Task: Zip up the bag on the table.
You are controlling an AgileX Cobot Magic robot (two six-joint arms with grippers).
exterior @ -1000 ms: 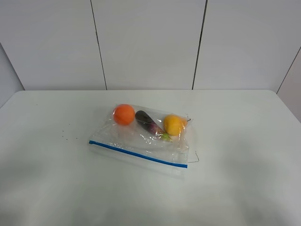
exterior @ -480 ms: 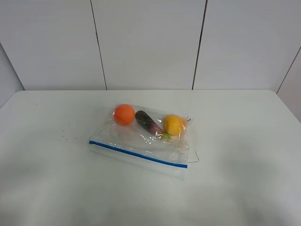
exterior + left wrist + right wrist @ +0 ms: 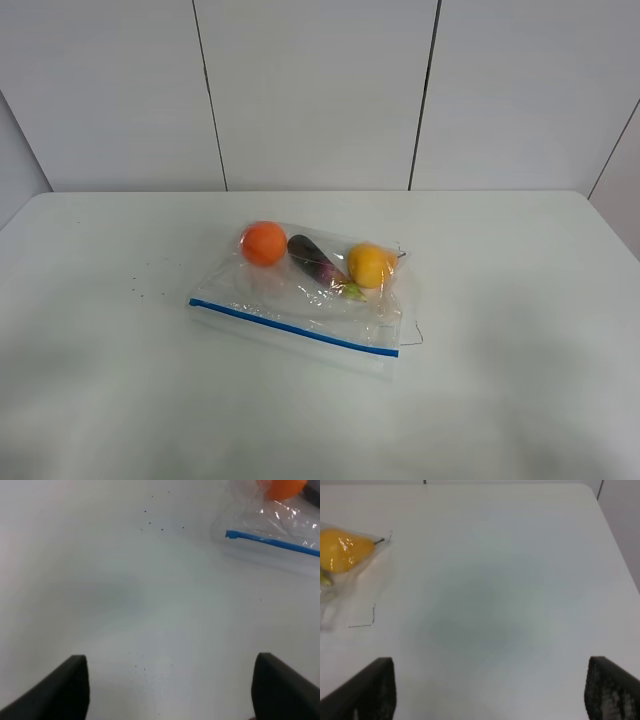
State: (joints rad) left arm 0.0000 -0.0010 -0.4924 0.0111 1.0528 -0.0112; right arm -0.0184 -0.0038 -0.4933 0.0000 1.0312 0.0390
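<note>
The clear crinkly bag [image 3: 300, 295] lies flat mid-table on the white table [image 3: 520, 300], its blue zip strip [image 3: 290, 326] along the near edge. An orange ball [image 3: 264, 243], a purple eggplant [image 3: 315, 263] and a yellow pear [image 3: 370, 265] show through it. Neither arm shows in the exterior high view. The left gripper [image 3: 170, 685] is open, hovering over bare table with the bag's zip end [image 3: 270, 540] ahead. The right gripper [image 3: 490, 690] is open over bare table, with the pear [image 3: 342, 549] and bag corner off to one side.
Tiny dark specks [image 3: 140, 290] dot the table left of the bag. A thin dark corner mark [image 3: 415, 338] is drawn just right of the bag. White wall panels [image 3: 320, 90] stand behind the table's far edge.
</note>
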